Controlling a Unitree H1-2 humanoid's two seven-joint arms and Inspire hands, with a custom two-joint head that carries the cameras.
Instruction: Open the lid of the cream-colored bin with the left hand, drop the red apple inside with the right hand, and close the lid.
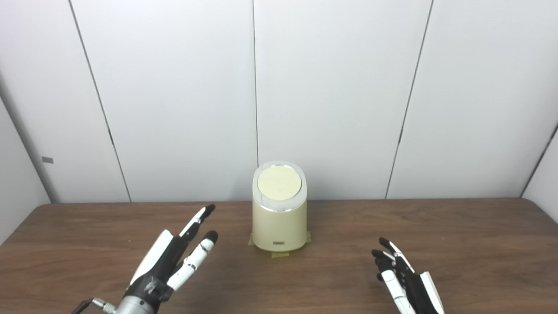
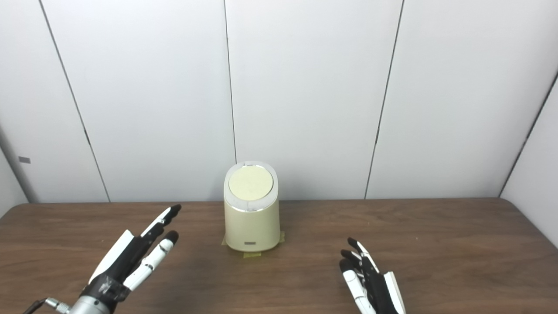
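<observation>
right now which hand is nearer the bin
Left. The left hand is open just left of the bin, fingertips toward it; the right hand is open, farther off to its right.

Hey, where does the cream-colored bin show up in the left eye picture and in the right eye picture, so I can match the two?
Left eye view: the cream-colored bin stands at centre, exactly mid-frame, lid shut.
Right eye view: the same bin sits a little left of centre.
Shared landmark: the yellow tape under the bin's base, and the vertical wall seam rising just behind it.
</observation>
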